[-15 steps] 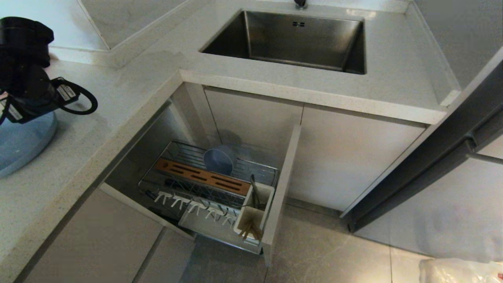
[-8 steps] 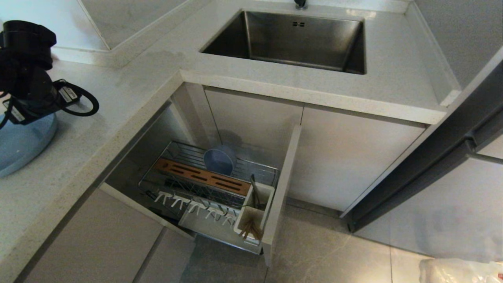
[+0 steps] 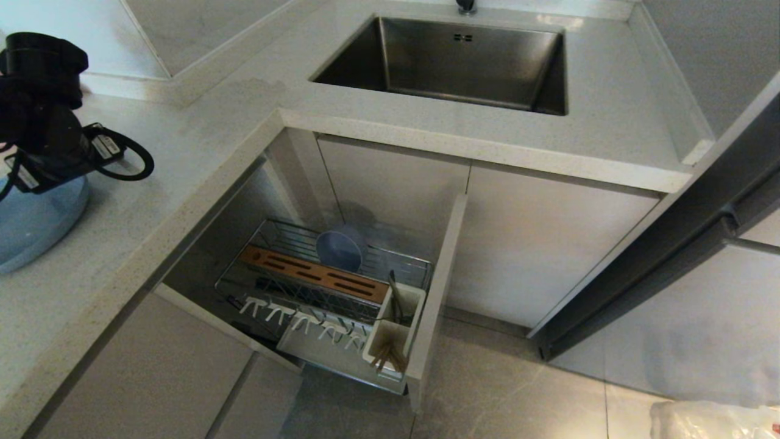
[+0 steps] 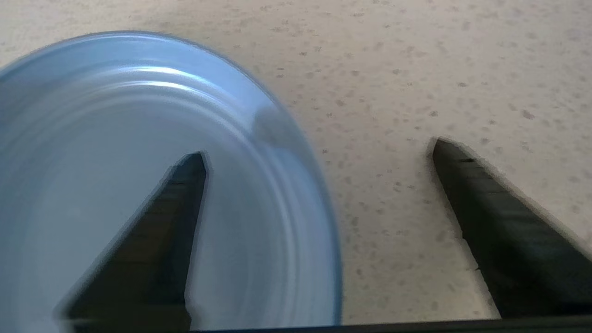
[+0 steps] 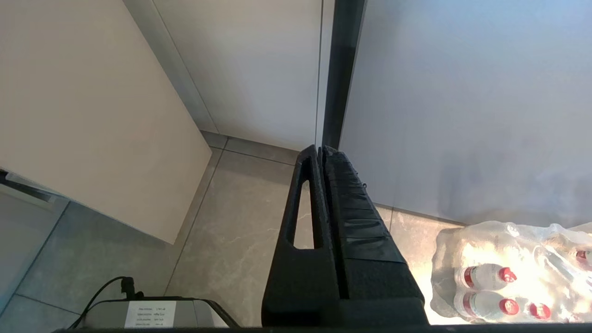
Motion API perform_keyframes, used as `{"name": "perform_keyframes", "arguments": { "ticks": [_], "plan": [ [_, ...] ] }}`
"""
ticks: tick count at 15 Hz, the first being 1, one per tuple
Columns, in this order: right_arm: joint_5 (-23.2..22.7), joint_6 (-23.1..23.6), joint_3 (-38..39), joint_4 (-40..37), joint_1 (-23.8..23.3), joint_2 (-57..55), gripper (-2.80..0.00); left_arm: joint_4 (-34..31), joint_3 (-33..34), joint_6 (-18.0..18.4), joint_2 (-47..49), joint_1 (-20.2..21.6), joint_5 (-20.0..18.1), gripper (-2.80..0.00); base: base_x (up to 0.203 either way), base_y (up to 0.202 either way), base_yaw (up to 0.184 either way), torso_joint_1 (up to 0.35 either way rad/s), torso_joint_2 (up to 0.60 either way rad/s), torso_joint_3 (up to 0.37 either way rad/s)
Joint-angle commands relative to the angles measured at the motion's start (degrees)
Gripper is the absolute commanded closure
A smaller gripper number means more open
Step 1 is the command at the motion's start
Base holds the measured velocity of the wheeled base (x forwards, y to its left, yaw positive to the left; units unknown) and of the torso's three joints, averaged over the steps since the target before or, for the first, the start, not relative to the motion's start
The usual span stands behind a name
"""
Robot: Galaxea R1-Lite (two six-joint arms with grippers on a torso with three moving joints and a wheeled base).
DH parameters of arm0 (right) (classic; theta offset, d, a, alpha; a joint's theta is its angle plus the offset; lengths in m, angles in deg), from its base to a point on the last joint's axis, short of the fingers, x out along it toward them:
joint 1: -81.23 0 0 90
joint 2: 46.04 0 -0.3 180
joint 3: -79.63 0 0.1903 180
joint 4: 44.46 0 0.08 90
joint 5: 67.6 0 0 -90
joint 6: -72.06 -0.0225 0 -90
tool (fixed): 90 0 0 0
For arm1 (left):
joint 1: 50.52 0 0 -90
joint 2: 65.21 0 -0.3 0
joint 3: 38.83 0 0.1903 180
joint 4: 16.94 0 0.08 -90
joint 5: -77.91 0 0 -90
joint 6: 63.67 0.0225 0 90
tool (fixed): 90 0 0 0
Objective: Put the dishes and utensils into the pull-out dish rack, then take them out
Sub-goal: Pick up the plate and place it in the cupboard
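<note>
The pale-blue plate (image 3: pixel 24 225) lies on the countertop at the far left, partly under my left arm's wrist (image 3: pixel 42 128). My left gripper (image 4: pixel 319 149) is open and straddles the plate's (image 4: pixel 115 138) rim: one finger is over the plate, the other over bare counter. The pull-out dish rack (image 3: pixel 402 261) stands open below. The pale-blue bowl (image 3: pixel 340 249) sits on edge in it behind the wooden bar (image 3: pixel 314 275). The chopsticks (image 3: pixel 389 356) and a slim dark utensil (image 3: pixel 395 299) stand in the white cup (image 3: pixel 381 338). My right gripper (image 5: pixel 321 149) is shut and empty, parked over the floor.
The steel sink (image 3: pixel 463 61) is set in the counter at the back. The drawer's beige front panel (image 3: pixel 436 305) juts out over the tiled floor. A wrapped pack of water bottles (image 5: pixel 508 273) lies on the floor at the right, beside tall cabinet doors (image 3: pixel 670 244).
</note>
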Motion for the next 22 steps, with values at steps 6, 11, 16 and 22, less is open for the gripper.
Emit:
{"name": "perform_keyframes", "arguments": {
  "ticks": [6,11,16,22],
  "plan": [
    [0.02,0.0,0.0,0.02,0.0,-0.08,0.0,-0.22,-0.07,-0.14,0.14,0.04,0.31,0.0,0.0,0.0,0.0,0.0,0.0,0.0],
    [0.02,0.0,0.0,0.02,0.0,-0.09,0.0,-0.22,-0.07,-0.14,-0.12,0.03,0.23,0.0,0.0,0.0,0.0,0.0,0.0,0.0],
    [0.02,0.0,0.0,0.02,0.0,-0.09,0.0,-0.37,0.51,0.08,-1.41,-0.14,0.07,0.0,0.0,0.0,0.0,0.0,0.0,0.0],
    [0.02,0.0,0.0,0.02,0.0,-0.08,0.0,0.58,1.5,-0.13,-5.84,-0.48,-1.28,0.0,0.0,0.0,0.0,0.0,0.0,0.0]
  ]
}}
